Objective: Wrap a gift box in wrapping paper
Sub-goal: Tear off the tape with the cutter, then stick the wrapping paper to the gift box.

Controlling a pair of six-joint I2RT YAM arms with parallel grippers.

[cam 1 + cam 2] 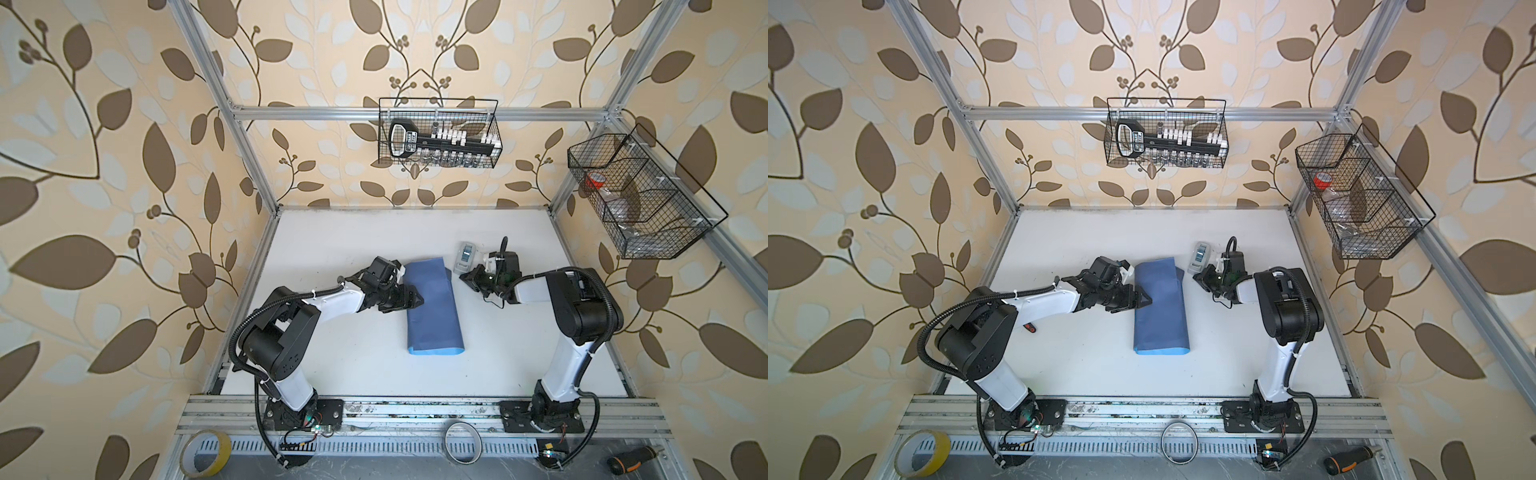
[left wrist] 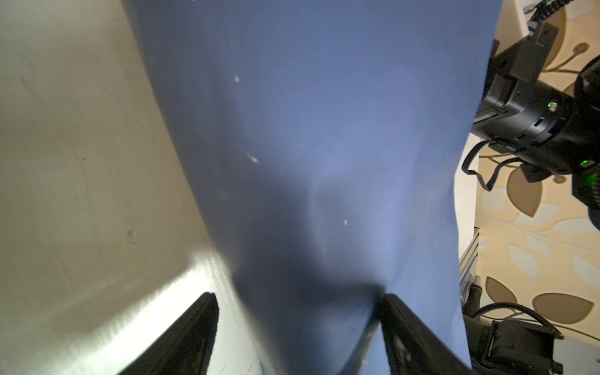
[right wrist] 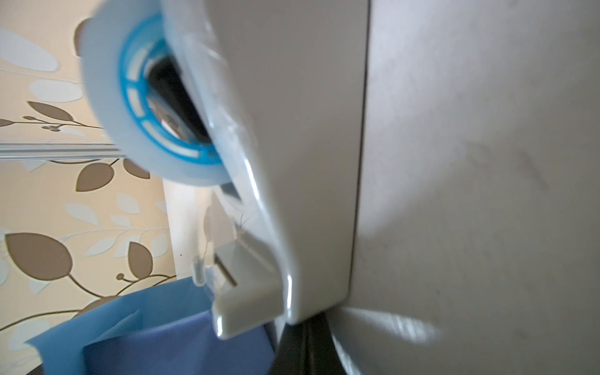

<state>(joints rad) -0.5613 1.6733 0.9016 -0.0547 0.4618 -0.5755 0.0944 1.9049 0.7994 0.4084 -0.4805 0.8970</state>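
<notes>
The left gripper (image 1: 417,300), jaws apart, pins the folded wrapping paper (image 1: 434,324) while the right gripper (image 1: 468,277), jaws together, meets the tape dispenser (image 1: 466,255); taping the seam likely comes next.

The left arm leans in from its base with the elbow raised and the forearm stretched toward the middle. The left hand (image 1: 417,300) points across toward the right side, its two fingers (image 2: 191,337) spread wide. The right arm stands tall, elbow bent and forearm turned inward. The right hand (image 1: 468,277) sits low, pressed closed.
</notes>
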